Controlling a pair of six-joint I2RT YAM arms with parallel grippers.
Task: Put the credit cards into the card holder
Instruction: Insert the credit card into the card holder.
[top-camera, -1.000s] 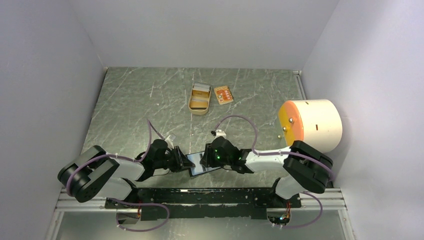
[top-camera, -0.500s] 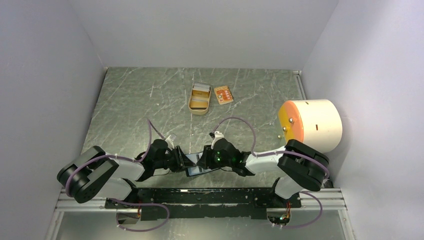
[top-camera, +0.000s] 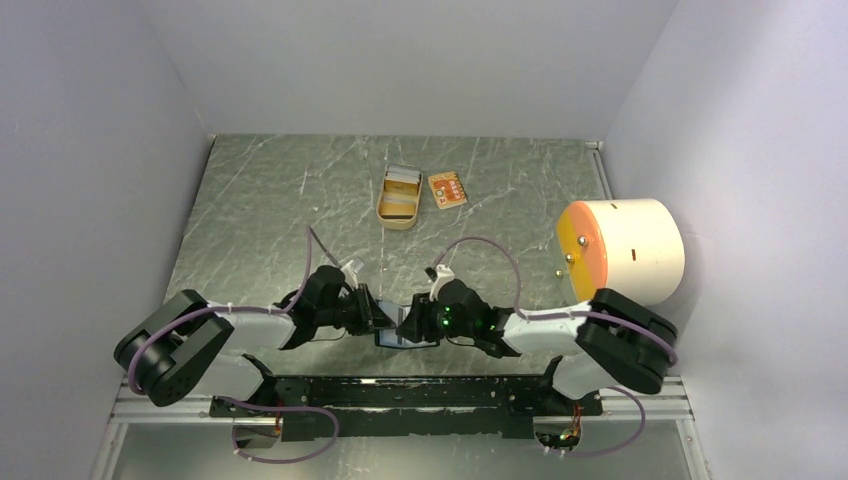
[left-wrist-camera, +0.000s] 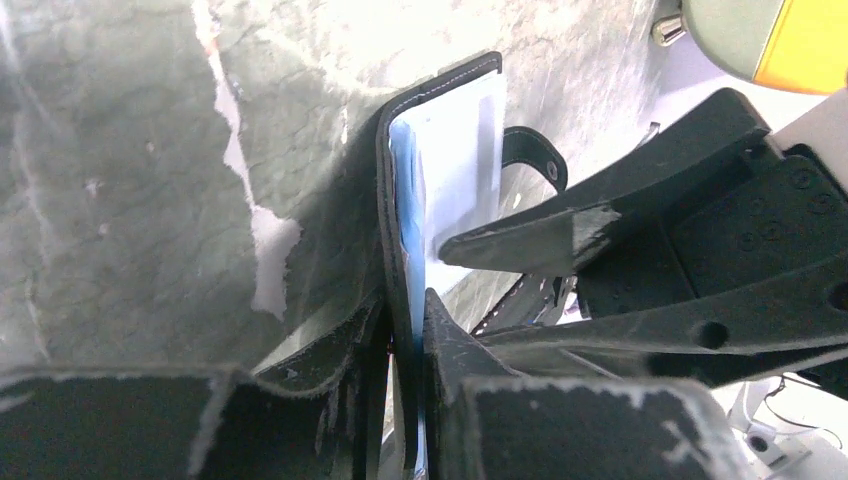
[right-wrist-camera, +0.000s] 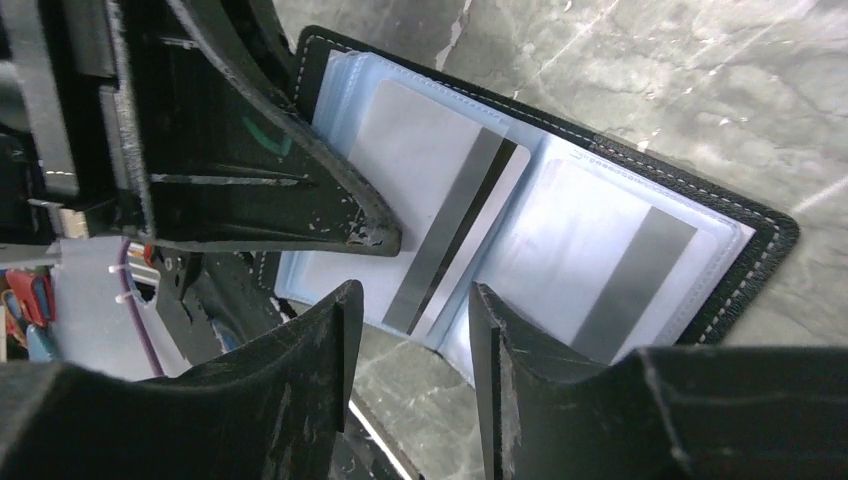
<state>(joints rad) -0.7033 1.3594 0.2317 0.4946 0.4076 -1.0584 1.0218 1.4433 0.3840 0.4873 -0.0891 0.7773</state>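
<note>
The card holder (right-wrist-camera: 560, 215) lies open near the table's front edge, black outside with blue lining; it also shows in the top view (top-camera: 398, 335). Two pale grey-white cards with dark stripes, one on the left (right-wrist-camera: 430, 190) and one on the right (right-wrist-camera: 610, 255), sit in its sleeves. My left gripper (left-wrist-camera: 408, 320) is shut on the holder's left flap (left-wrist-camera: 390, 200) and holds it raised on edge. My right gripper (right-wrist-camera: 410, 325) is open and empty, just above the holder's near edge. The tan-orange card (top-camera: 447, 189) lies far back on the table.
A tan-gold oblong tin (top-camera: 398, 196) lies next to the orange card at the back. A big white cylinder with an orange face (top-camera: 622, 250) stands at the right. Grey walls close in three sides. The two grippers are very close together, left (top-camera: 372, 313) and right (top-camera: 410, 322).
My left gripper has moved only slightly and the two grippers are still close together. The card holder has shifted a little left, and less of it shows between them.
</note>
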